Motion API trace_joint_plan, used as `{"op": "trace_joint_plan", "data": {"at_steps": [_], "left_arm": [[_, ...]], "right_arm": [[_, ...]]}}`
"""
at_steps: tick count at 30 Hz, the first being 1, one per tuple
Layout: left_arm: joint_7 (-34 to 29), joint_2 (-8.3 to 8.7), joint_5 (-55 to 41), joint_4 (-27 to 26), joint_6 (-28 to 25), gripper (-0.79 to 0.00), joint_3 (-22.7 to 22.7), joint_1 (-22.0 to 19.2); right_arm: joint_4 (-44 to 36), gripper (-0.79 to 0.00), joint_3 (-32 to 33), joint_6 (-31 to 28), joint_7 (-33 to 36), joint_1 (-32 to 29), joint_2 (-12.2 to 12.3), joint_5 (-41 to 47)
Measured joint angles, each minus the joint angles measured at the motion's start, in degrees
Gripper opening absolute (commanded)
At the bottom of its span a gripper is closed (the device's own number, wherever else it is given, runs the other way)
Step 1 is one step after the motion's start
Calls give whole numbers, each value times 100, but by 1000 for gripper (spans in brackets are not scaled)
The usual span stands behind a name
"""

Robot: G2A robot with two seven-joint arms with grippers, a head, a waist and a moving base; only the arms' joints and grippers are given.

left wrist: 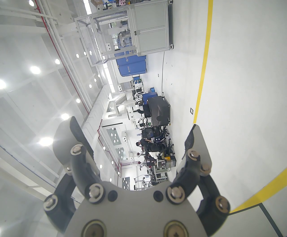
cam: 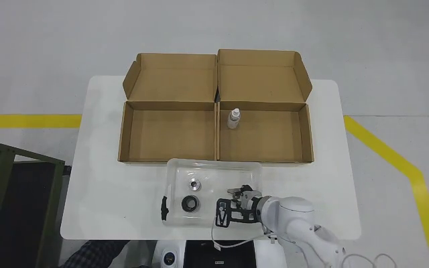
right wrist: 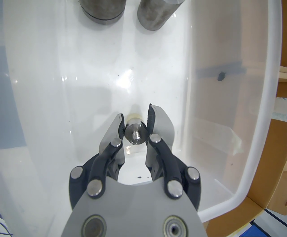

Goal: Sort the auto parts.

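**Right tool (right wrist: 135, 119) clamped on a small metal part (right wrist: 134, 134) in the clear bin (right wrist: 272, 89)**

Top view: On the white tabletop (cam: 100, 167) two open cardboard boxes stand side by side across the middle. The left box (cam: 167, 134) and the right box (cam: 268, 137) touch along their inner walls. A white bottle-shaped part (cam: 233, 118) stands upright in the right box, just beside that shared wall. The clear bin sits at the tabletop's near edge, just in front of both boxes. A silver part (cam: 194, 183) and a black ring (cam: 191, 204) lie apart in the bin's left half. A black strip (cam: 163, 208) rests at the bin's left rim. The right arm comes in from the near right corner, and the right tool is inside the bin toward its right end.

Left wrist view: The left tool (left wrist: 134, 123) is spread wide with nothing between its fingers. It faces a white floor with a yellow line (left wrist: 203, 67).

Right wrist view: The right tool's pads press on both sides of the metal part, a round body with a short stud on its end. It is low over the bin's floor, and I cannot tell whether it touches. Farther along the bin stand a grey cylinder (right wrist: 102, 10) and a second grey cylinder (right wrist: 157, 13), close together.
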Motion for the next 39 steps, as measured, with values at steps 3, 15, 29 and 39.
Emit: {"op": "trace_joint_plan", "data": {"at_steps": [3, 15, 29, 39], "left_arm": [[0, 0, 0, 0, 0, 0, 0, 0], [0, 0, 0, 0, 0, 0, 0, 0], [0, 0, 0, 0, 0, 0, 0, 0], [0, 0, 0, 0, 0, 0, 0, 0]], "right_arm": [[-53, -785, 27, -18, -110, -17, 5, 80], [217, -785, 371, -149, -1111, 12, 39, 950], [364, -785, 1205, -253, -2882, -174, 126, 2497], [519, -785, 1788, -518, -3180, -118, 197, 3928]]}}
